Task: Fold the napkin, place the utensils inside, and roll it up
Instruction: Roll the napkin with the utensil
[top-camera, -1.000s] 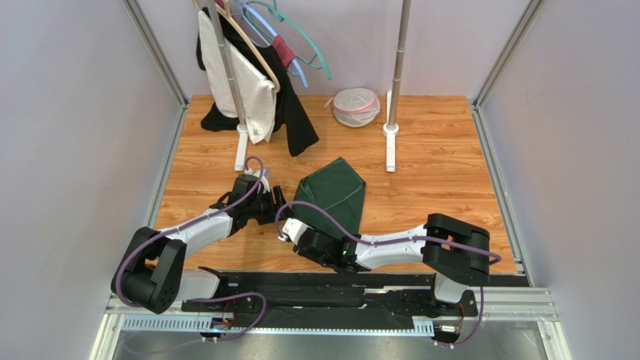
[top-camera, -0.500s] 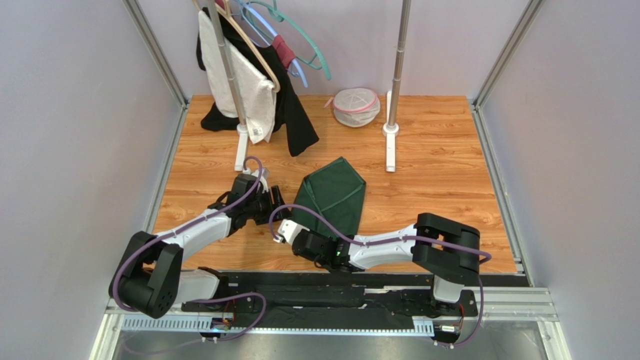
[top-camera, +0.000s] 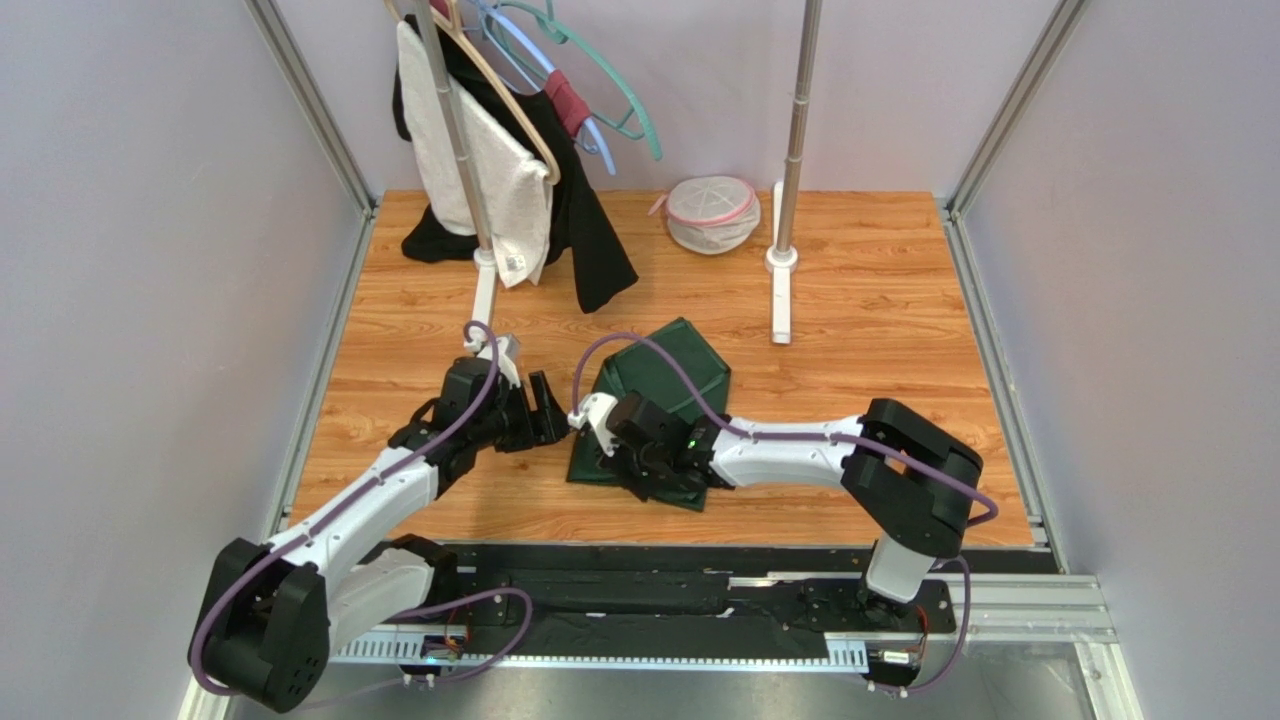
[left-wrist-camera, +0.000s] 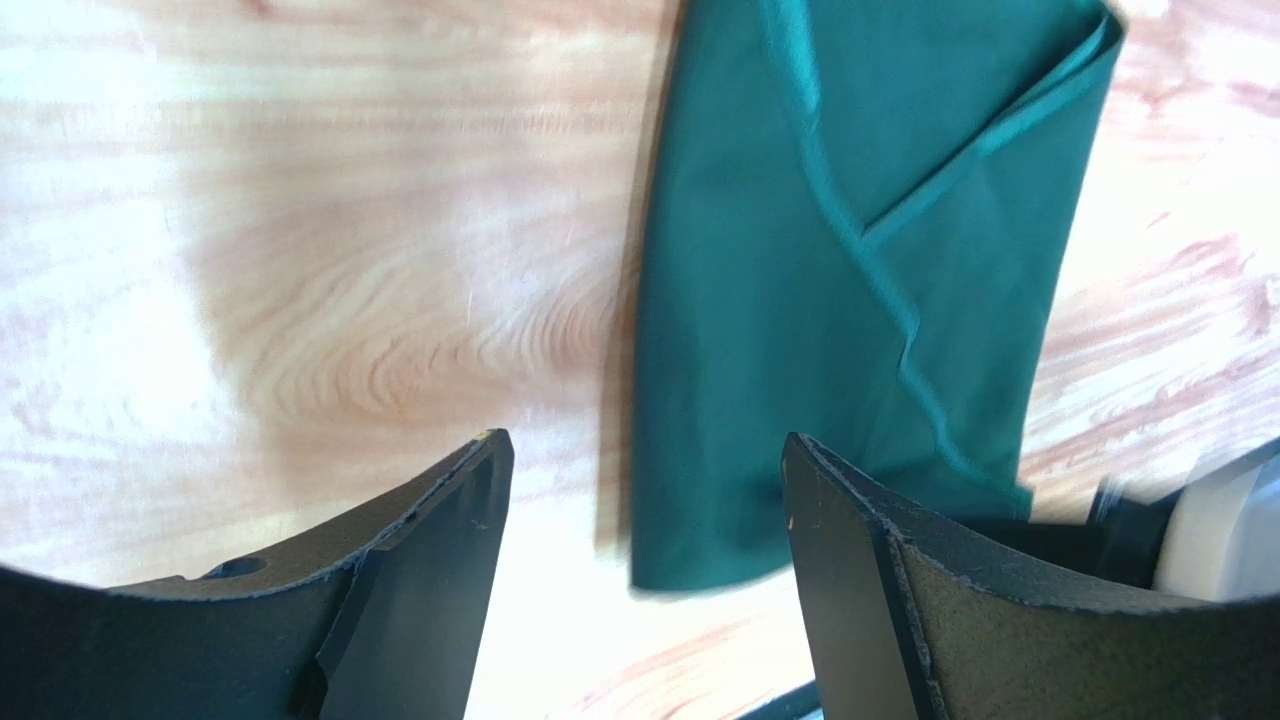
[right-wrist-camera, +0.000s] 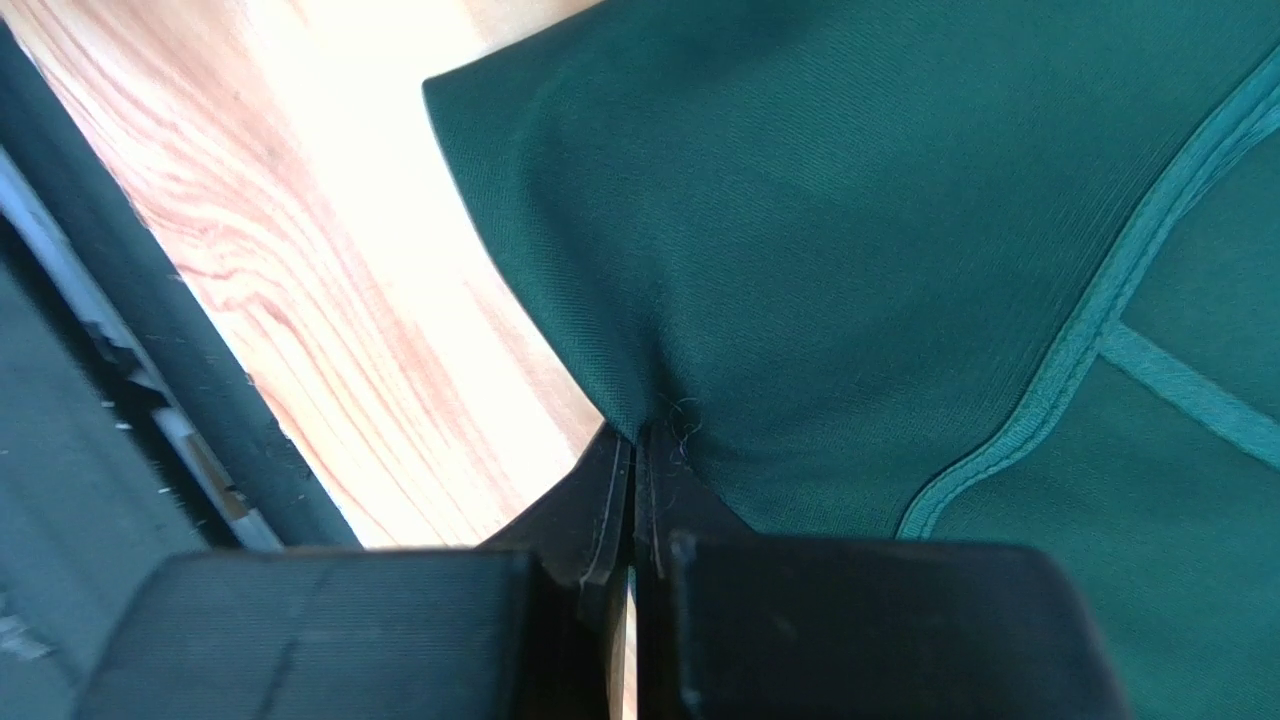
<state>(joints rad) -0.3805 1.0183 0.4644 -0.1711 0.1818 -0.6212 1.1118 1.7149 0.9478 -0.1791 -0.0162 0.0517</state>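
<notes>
1. Right wrist view: the right fingers (right-wrist-camera: 616, 503) are pressed fully together on a small pinch of the green napkin (right-wrist-camera: 902, 225), close to its near corner. The bite looks shallow, so I judge a quick pull could slide the cloth free.
2. I cannot tell how many layers sit in that pinch. Catching one layer alone would peel the fold open rather than carry it.
3. Left fingers (left-wrist-camera: 436, 540) stand wide apart and hold nothing. They sit low over the worktop (left-wrist-camera: 301, 270), one on each side of the napkin's left edge.
4. Seen from above, the napkin (top-camera: 676, 360) lies folded mid-worktop between the arms, its near part under the right arm. No fork shows in any view. If it lies under the cloth or the arm, a tug could drag it out of place.
5. Both wrists sit near each other, the right over the napkin and the left over bare wood to its left. A leftward sweep by the right arm risks knocking the left one.
6. Bare wood lies open to the right and to the far left. The rack base (top-camera: 780, 308) stands near the napkin's far corner, and the hanging clothes (top-camera: 586, 240) drop close behind. The black rail (right-wrist-camera: 90, 375) runs near the pinched corner, leaving little room to pull toward the arm bases.
</notes>
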